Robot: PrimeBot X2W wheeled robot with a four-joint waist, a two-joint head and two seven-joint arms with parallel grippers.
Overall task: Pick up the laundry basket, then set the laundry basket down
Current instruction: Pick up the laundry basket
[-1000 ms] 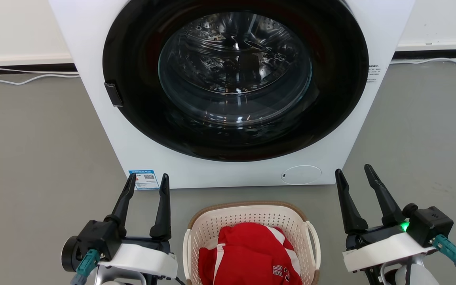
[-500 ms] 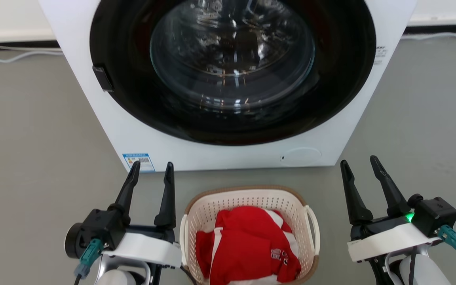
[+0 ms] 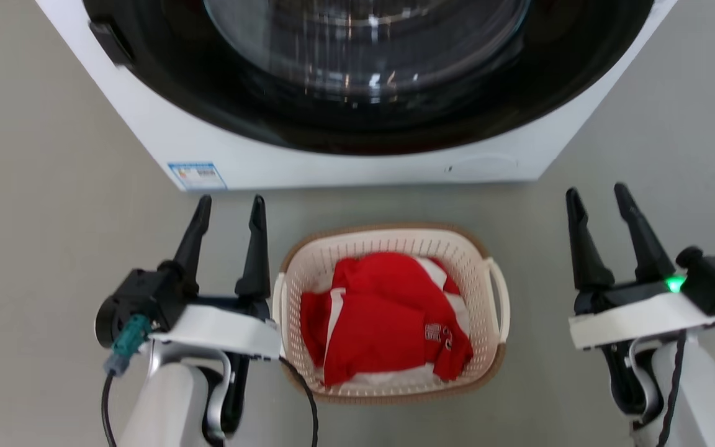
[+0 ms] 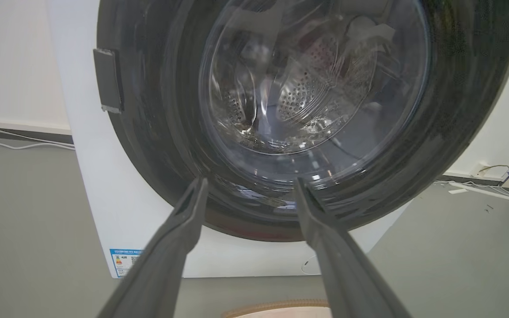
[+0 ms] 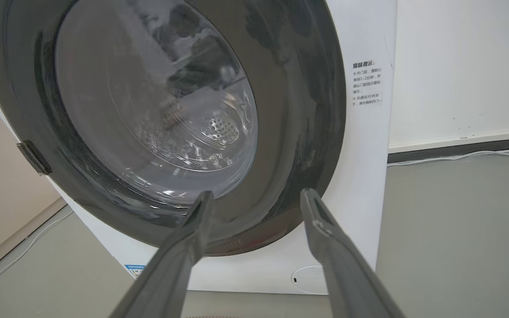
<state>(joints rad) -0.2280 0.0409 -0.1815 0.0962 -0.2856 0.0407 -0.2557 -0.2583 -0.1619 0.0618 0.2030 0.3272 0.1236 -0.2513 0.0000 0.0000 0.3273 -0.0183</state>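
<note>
The laundry basket [image 3: 457, 251], cream-white and perforated with a brown rim and white side loop handles, stands on the grey floor between my two arms, holding a red and white garment [image 3: 382, 310]. My left gripper [image 3: 230, 208] is open just left of the basket, fingers pointing at the washer. Further off to the basket's right, my right gripper [image 3: 599, 195] is open too, with nothing between its fingers. A strip of the basket's brown rim [image 4: 276, 307] shows at the bottom of the left wrist view, below my left gripper [image 4: 250, 183]. My right gripper [image 5: 256, 196] faces the washer door.
A white front-loading washer [image 3: 345, 167] with a large dark round door [image 4: 307, 110] stands right behind the basket. Grey floor [image 3: 53, 205] spreads to both sides. White cables [image 4: 16, 143] run along the wall's base.
The head view has tilted down, so the washer slides up out of the picture and the whole basket comes into sight. Both grippers stay open beside the basket.
</note>
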